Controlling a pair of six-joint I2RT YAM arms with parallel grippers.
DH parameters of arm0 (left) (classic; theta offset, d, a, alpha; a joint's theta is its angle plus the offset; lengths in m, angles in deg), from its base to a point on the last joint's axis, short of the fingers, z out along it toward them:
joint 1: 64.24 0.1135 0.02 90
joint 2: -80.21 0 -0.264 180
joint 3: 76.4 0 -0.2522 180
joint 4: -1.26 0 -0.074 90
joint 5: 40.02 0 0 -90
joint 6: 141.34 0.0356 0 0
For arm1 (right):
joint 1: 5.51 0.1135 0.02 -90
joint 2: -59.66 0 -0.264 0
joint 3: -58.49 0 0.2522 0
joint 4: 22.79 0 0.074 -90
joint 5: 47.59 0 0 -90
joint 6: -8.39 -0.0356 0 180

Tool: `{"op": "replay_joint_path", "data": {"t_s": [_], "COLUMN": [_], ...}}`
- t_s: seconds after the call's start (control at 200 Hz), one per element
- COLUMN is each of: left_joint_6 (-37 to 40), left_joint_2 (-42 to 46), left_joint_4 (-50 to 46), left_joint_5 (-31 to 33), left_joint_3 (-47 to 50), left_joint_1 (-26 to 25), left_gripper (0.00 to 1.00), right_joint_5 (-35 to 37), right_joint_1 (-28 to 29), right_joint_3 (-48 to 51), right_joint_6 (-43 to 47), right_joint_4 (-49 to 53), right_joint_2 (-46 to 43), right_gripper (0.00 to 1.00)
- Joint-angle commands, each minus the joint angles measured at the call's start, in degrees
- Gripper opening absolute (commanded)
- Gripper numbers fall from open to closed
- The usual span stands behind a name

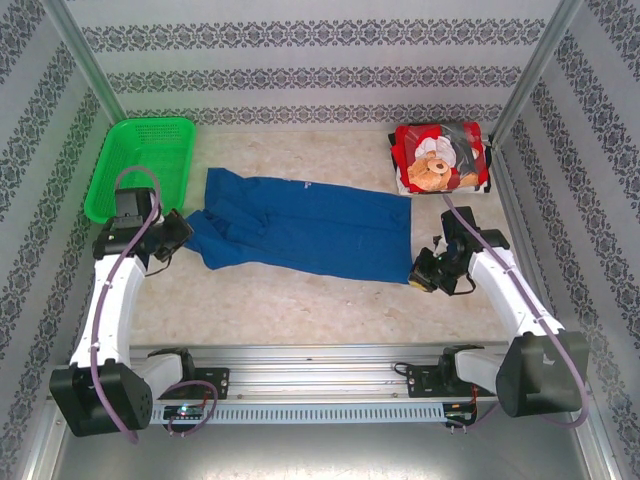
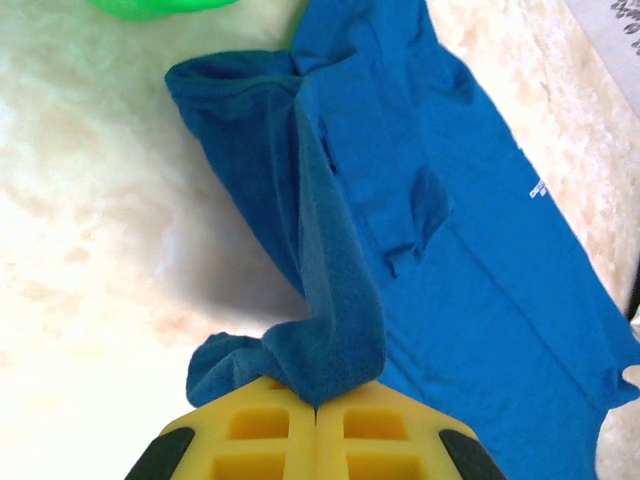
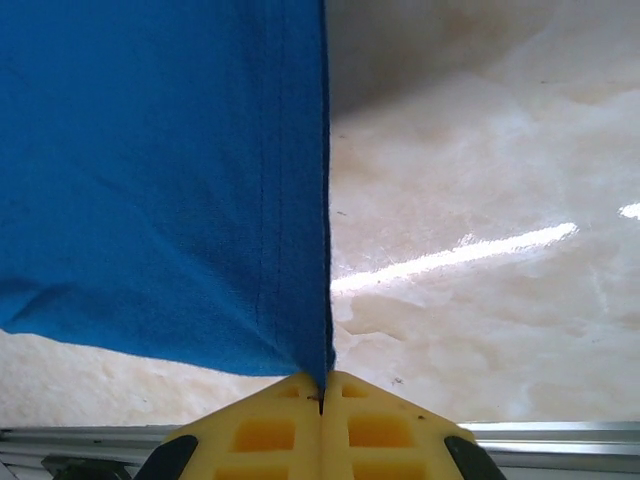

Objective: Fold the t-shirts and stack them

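The royal blue t-shirt (image 1: 300, 228) lies stretched lengthwise across the middle of the table, plain side up. My left gripper (image 1: 180, 233) is shut on its bunched left end, the cloth rising up into the yellow fingers (image 2: 260, 425). At the shirt's near right corner my right gripper (image 1: 418, 274) is shut on the hem; the blue t-shirt (image 3: 160, 170) hangs taut from the closed yellow fingers (image 3: 380, 425). The red t-shirt (image 1: 440, 157) with a teddy-bear print sits folded at the back right of the table.
A green plastic basket (image 1: 140, 165) stands at the back left, just behind my left arm. Patterned walls close in the table on three sides. A metal rail (image 1: 320, 360) runs along the near edge between the arm bases.
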Motion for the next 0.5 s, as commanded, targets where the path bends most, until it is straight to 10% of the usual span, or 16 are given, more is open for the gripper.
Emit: {"op": "replay_joint_path", "data": {"t_s": [0.0, 0.495], "left_joint_6": [1.2, 3.8], "left_joint_2": [-3.1, -21.3], "left_joint_4": [2.0, 8.2], "left_joint_5": [-0.3, -2.1], "left_joint_3": [-3.4, -16.4], "left_joint_1": [0.8, 0.3], "left_gripper": [0.0, 0.0], "right_joint_5": [0.0, 0.9], "right_joint_1": [-1.0, -3.0], "right_joint_3": [-2.1, -16.8], "right_joint_6": [2.0, 8.1], "right_joint_4": [-0.2, -1.8], "right_joint_2": [3.2, 21.1], "right_gripper": [0.0, 0.0]}}
